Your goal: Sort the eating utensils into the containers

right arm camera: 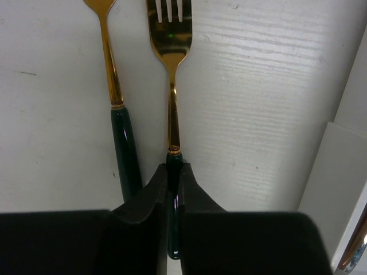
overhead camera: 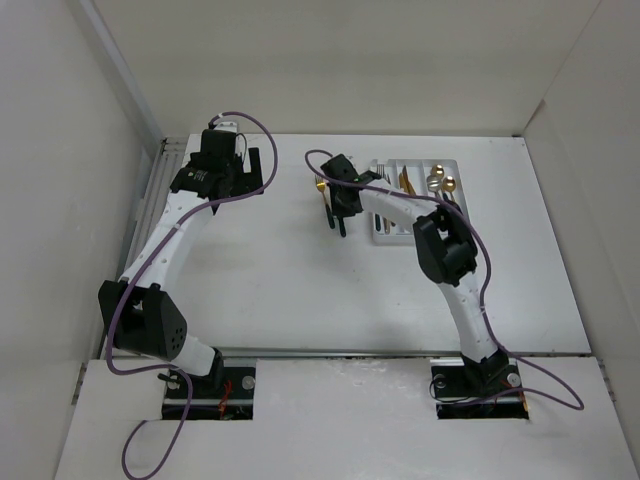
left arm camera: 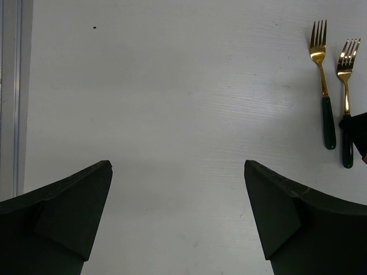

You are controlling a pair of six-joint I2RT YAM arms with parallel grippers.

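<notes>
Left claw: the left claw (left arm camera: 178, 197) is spread wide and holds nothing, hanging over a bare stretch of the white desk (overhead camera: 300, 290) towards its far left

Right claw: the right claw (right arm camera: 174, 177) is pressed together, pinching the handle of one fork from both sides

Pinched fork: a slim gold fork with a dark green handle (right arm camera: 170, 51), its tines pointing away from the claw; whether it lies on the desk or is raised off it cannot be told

Second fork: a matching gold fork with a dark green handle (right arm camera: 116, 114) lies parallel and just beside the pinched one, on the side away from the tray

Tray: a white rectangular plastic tray with long parallel compartments (overhead camera: 452, 166) sits at the far right-centre of the desk, near the two forks

Tray contents: several gold utensils (overhead camera: 437, 180) lie lengthwise inside; which compartment each occupies cannot be told
</notes>
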